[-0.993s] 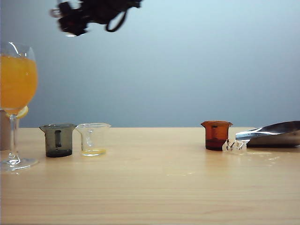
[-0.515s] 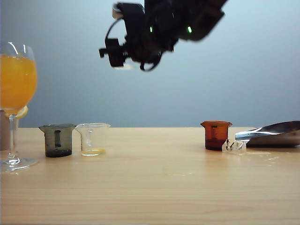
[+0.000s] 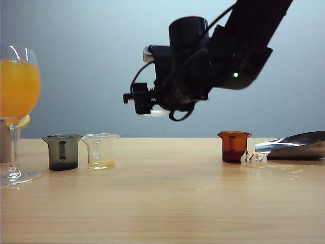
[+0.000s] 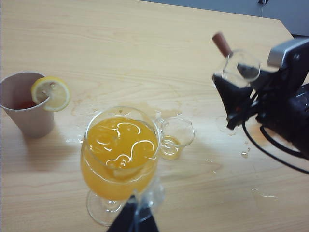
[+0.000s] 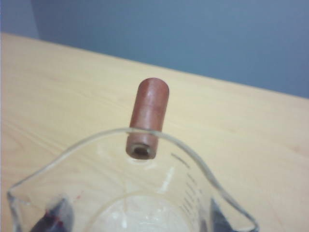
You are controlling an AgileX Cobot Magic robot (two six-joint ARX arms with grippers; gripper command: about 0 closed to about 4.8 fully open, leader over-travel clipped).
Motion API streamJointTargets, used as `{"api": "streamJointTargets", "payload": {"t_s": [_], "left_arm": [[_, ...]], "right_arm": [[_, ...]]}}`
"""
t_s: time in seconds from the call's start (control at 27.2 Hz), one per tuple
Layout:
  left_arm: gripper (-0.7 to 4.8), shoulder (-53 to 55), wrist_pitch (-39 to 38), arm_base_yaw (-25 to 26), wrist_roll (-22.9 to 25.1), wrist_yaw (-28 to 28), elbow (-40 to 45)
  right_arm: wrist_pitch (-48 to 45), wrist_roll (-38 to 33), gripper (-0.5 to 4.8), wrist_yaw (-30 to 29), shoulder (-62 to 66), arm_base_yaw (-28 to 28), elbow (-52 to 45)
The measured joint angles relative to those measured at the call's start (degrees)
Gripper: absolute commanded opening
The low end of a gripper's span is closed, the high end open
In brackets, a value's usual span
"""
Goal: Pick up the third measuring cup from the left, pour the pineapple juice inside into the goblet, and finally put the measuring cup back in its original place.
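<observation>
Wooden tabletop [image 3: 167, 203] under a grey wall; right tool [image 3: 147, 104] pinches measuring cup [image 5: 135, 193] aloft, left tool's state hidden.

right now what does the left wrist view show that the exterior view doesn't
Only left wrist: the left gripper, held well above the table, and spilled droplets on the table. Only exterior: the grey cup and metal scoop. Both: the orange-filled goblet, and the right gripper aloft, jaws shut on the clear measuring cup.
</observation>
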State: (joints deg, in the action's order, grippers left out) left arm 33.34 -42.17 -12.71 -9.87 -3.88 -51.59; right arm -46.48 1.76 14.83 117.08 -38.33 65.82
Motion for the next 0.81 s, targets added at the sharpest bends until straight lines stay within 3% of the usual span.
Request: {"api": "streamJointTargets", "payload": {"t_s": [0.33,0.63,0.77,0.81], "left_arm": [[-0.06,0.02,0.17,0.0,0.02,0.0,0.0],[-0.06,0.02,0.22,0.0,0.02,0.0,0.0],[-0.06,0.02,0.22,0.0,0.02,0.0,0.0],[-0.06,0.02,0.22,0.0,0.02,-0.02,0.0]], "right_arm": [[-1.57,-4.79,-0.06,1.99,0.07,0.13,-7.23],[-0.94,-9.79,0.02,4.31,2.16,0.09,-8.15],[-0.02,-10.03,1.68,4.26,2.16,0.11,-8.11],[0.33,-10.08,1.87,4.26,2.23,0.15,-8.11]]}}
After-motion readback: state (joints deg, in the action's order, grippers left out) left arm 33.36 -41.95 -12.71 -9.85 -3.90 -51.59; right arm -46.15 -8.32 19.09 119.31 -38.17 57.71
